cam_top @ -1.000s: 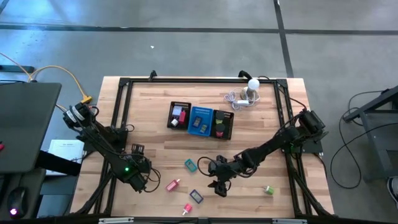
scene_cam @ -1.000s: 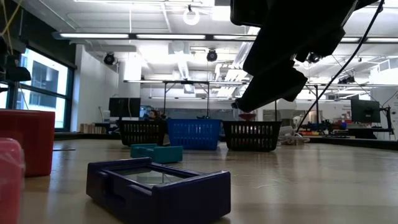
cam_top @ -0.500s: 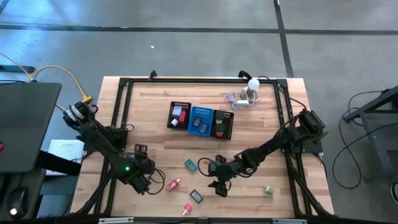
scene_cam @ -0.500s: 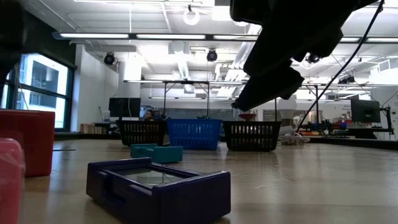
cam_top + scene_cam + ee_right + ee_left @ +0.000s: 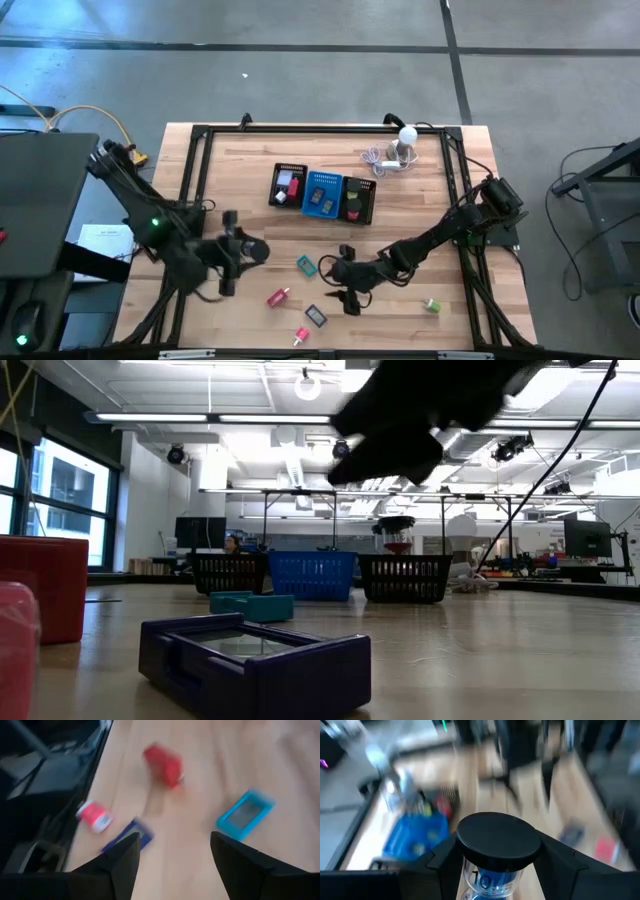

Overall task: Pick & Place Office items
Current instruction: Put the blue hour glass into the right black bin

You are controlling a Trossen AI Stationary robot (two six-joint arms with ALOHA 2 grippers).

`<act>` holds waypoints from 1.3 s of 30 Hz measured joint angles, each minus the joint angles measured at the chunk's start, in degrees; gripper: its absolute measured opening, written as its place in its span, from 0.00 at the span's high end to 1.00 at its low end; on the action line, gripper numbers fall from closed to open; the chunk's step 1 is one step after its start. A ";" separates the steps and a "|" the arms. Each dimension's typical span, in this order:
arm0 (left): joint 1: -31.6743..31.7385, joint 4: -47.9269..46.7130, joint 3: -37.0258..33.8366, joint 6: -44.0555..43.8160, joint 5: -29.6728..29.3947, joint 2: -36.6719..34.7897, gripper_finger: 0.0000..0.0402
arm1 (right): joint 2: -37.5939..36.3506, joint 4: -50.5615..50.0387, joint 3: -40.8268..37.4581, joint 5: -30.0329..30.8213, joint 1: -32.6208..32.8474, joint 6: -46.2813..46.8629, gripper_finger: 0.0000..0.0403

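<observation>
While clamped in left hand [image 5: 495, 870], black-capped blue-banded spool [image 5: 498, 840]

Left arm reaches in from the left edge of the surface, elbow bent, forearm pointing inward. Left hand [image 5: 243, 250] sits clamped on an hourglass-shaped timer with black cap and blue sand [image 5: 492, 851]. Right arm stretches low from the right edge toward the centre front. Right hand [image 5: 345, 297] points down-left, fingers [image 5: 122, 862] spread, nothing between them.
</observation>
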 joint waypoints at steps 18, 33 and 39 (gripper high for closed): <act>8.16 67.01 -14.13 28.94 2.62 -0.30 0.52 | 0.00 29.54 0.00 34.97 0.85 -29.70 0.43; 19.11 122.55 -38.65 16.54 18.86 0.71 0.52 | 0.00 46.16 0.00 52.77 5.90 -55.64 0.43; 23.42 130.29 -41.66 7.52 21.74 6.20 0.52 | 0.00 51.41 0.07 49.18 4.45 -64.02 0.43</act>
